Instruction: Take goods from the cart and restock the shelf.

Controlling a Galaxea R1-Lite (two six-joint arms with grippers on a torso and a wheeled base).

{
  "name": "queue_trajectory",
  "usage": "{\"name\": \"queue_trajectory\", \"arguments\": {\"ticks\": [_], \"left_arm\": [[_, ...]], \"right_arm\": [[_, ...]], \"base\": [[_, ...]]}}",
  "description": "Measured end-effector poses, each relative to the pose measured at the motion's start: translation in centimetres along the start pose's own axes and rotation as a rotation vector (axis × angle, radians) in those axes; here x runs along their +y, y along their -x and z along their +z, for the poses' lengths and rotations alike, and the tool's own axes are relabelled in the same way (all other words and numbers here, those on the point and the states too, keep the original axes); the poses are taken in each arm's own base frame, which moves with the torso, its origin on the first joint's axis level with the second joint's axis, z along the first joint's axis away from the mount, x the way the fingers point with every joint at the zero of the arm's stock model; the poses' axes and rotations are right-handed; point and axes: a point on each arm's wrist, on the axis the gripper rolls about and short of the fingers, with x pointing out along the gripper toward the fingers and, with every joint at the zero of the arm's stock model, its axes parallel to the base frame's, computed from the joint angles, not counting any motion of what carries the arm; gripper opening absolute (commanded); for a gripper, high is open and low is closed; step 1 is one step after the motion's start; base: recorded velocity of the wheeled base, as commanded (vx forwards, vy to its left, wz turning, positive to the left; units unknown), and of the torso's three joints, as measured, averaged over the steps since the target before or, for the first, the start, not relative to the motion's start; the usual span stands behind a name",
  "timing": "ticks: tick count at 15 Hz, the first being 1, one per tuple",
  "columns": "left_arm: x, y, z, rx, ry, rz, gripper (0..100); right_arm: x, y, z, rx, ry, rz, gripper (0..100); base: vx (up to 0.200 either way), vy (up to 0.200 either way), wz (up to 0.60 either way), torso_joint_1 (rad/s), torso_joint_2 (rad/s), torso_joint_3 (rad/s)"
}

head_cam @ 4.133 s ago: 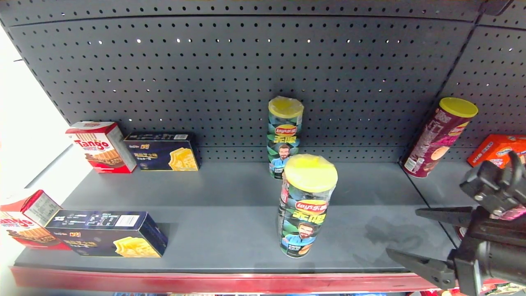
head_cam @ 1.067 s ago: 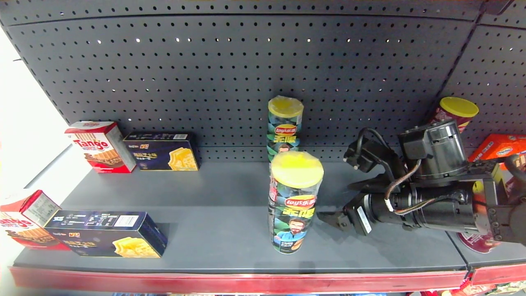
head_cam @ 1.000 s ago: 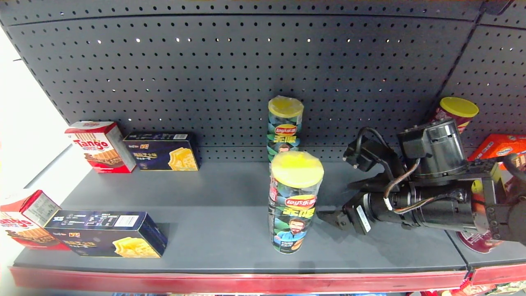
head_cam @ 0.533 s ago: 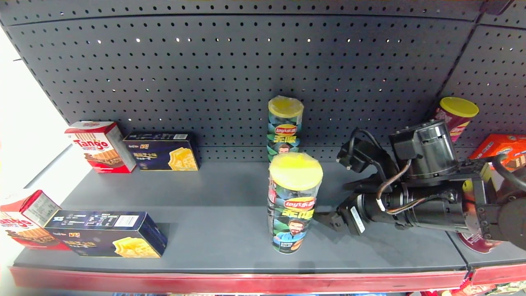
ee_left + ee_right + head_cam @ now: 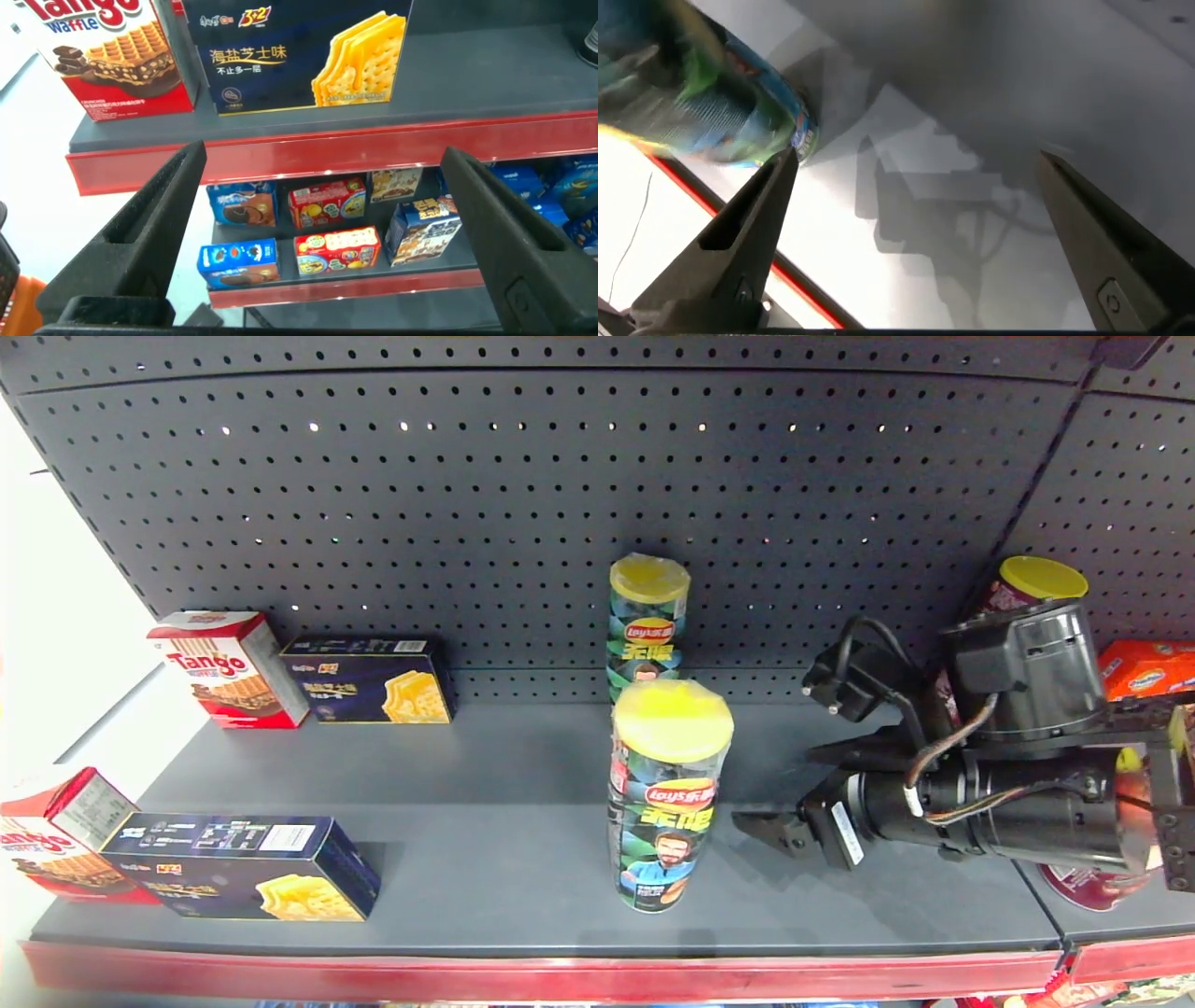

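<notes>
Head view: even overhead light, soft shadows on the shelf (image 5: 485, 784) deck. The far left edge is blown out white, and wide-angle distortion bows the pegboard (image 5: 467, 504). Right wrist view — the chip can (image 5: 701, 103) is smeared by blur, glare washes the deck pale, shadows are hard-edged. Left wrist view: bright, the cracker box (image 5: 299, 56) sharp.

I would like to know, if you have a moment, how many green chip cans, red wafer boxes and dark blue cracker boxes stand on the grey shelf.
Green chip cans: 2
Red wafer boxes: 2
Dark blue cracker boxes: 2
Total: 6
</notes>
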Motion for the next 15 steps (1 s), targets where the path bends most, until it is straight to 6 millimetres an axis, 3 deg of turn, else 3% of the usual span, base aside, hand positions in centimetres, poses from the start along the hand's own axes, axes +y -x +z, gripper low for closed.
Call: {"name": "queue_trajectory", "arguments": {"ticks": [3,6,8,12,15], "left_arm": [[0.0,0.0,0.0,0.001,0.000,-0.001,100],[0.0,0.0,0.0,0.002,-0.004,-0.003,100],[0.0,0.0,0.0,0.000,-0.004,-0.004,100],[0.0,0.0,0.0,0.002,-0.007,-0.007,100],[0.0,0.0,0.0,0.001,-0.008,-0.006,100]], "right_arm": [[-0.9,3.8,1.0,-0.105,-0.037,-0.055,100],[-2.8,9.8,1.4,-0.262,-0.088,-0.160,100],[-3.3,14.0,0.2,-0.358,-0.117,-0.228,100],[-2.2,21.0,-5.5,-0.490,-0.151,-0.339,100],[-0.4,23.9,-11.2,-0.540,-0.163,-0.396,100]], "base": [[0.000,0.000,0.00,0.000,0.00,0.000],[0.000,0.000,0.00,0.000,0.00,0.000],[0.000,0.000,0.00,0.000,0.00,0.000],[0.000,0.000,0.00,0.000,0.00,0.000],[0.000,0.000,0.00,0.000,0.00,0.000]]}}
